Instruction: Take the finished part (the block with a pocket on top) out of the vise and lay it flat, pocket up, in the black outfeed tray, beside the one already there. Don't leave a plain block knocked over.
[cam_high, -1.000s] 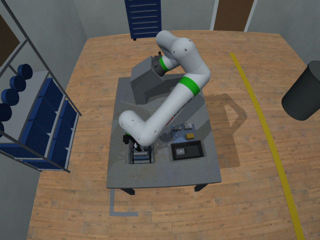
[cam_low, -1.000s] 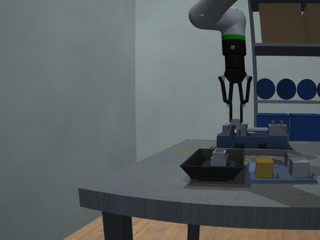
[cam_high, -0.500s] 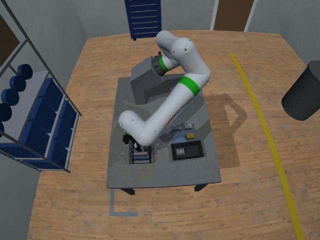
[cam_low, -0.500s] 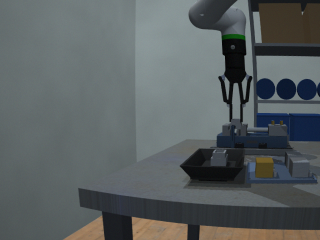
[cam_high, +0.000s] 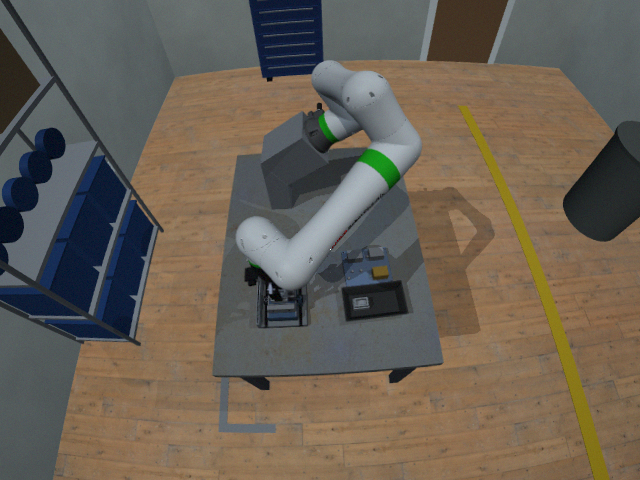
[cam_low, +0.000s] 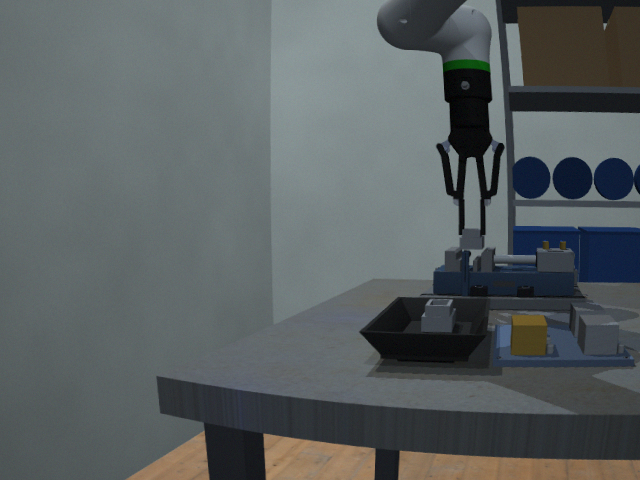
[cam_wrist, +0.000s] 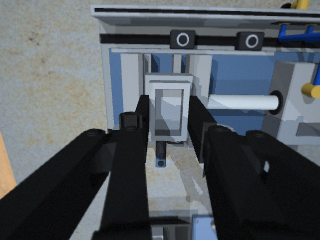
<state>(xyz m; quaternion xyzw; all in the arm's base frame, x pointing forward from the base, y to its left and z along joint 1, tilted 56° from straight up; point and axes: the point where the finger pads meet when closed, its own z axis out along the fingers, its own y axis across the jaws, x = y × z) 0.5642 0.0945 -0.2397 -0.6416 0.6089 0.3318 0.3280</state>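
Observation:
My gripper is shut on the finished part, a grey block with a pocket on top, and holds it upright a little above the jaws of the blue vise. In the wrist view the finished part sits between my two black fingers, pocket facing the camera, with the vise below it. The black outfeed tray stands in front of the vise and holds one pocketed block. In the overhead view the tray is to the right of the vise, and the arm hides my gripper.
A blue fixture plate beside the tray carries a yellow block and upright plain grey blocks. The grey stand that my arm is mounted on is at the back of the table. Shelving with blue bins is to the left.

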